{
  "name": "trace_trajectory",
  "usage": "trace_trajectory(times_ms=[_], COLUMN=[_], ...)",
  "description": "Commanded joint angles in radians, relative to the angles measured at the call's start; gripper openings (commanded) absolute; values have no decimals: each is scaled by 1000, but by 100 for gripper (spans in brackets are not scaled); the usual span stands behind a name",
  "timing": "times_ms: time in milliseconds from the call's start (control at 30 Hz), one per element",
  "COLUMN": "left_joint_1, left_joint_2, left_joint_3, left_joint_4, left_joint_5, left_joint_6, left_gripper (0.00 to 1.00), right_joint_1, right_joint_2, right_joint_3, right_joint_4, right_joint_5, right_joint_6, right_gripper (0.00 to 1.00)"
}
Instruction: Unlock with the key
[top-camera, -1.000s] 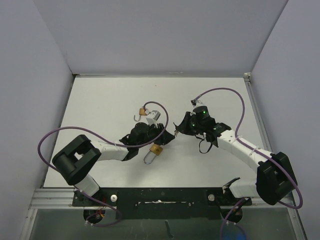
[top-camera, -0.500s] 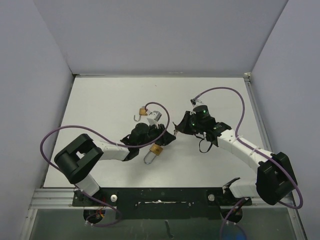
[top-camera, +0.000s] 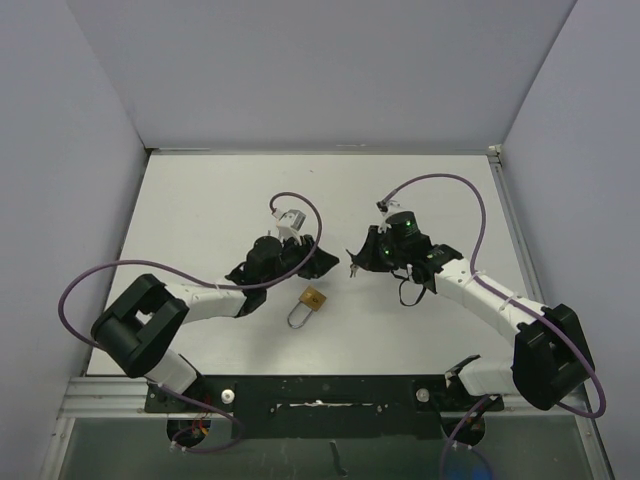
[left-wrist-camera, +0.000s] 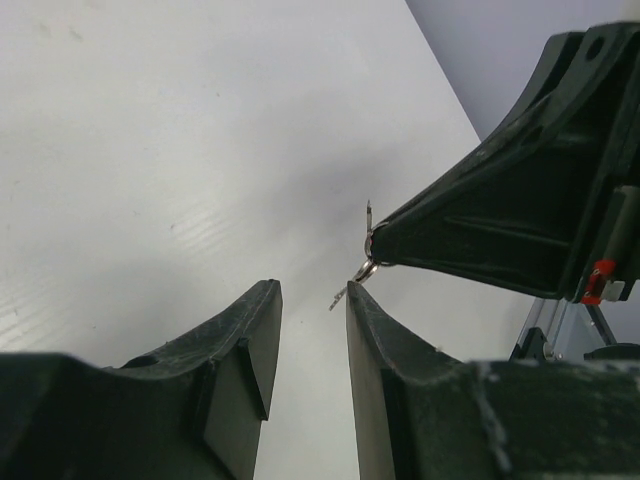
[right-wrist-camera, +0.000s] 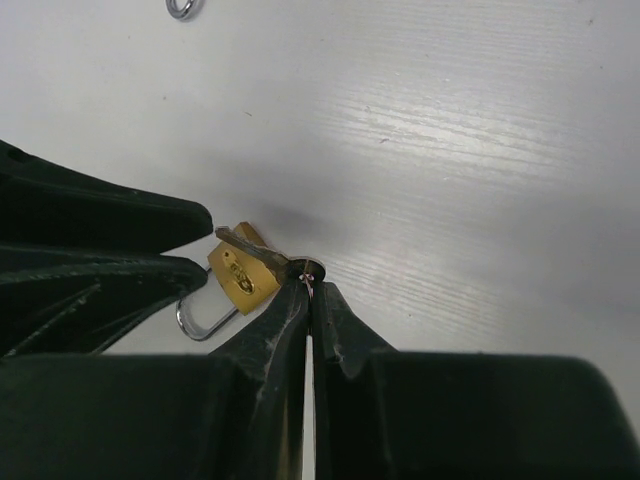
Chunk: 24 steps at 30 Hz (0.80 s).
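Note:
A brass padlock lies flat on the white table, its steel shackle toward the near edge. In the right wrist view the padlock sits just beyond my fingertips. My right gripper is shut on the key, whose blade points left above the padlock body without entering it. My left gripper hovers behind the padlock, open, with nothing between its jaws. It faces the right gripper, and the key ring shows just past its fingertips.
A small metal hook or shackle lies farther back on the table. Purple cables loop above both arms. Grey walls close the table at the back and sides, and a metal rail runs along the right edge.
My left arm has swung toward the back and its wrist now covers the spot where a small brass piece with a hook lay. The padlock has stayed put. The right gripper has barely shifted.

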Motion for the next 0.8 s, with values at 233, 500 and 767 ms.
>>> trace_trajectory(times_ms=[233, 500, 767], left_joint_1=[28, 28, 27], left_joint_2=[-15, 7, 59], left_joint_3=[65, 80, 109], left_joint_4=[-13, 17, 29], left_joint_5=[136, 188, 222], left_joint_6=[37, 37, 36], left_gripper=[31, 31, 31], right_joint_1=[-6, 0, 19], right_joint_2=[26, 51, 56], right_joint_3=[87, 99, 106], right_joint_4=[-90, -124, -128], right_joint_5=[-43, -51, -69], right_joint_6=[-195, -252, -274], right_gripper=[0, 0, 0])
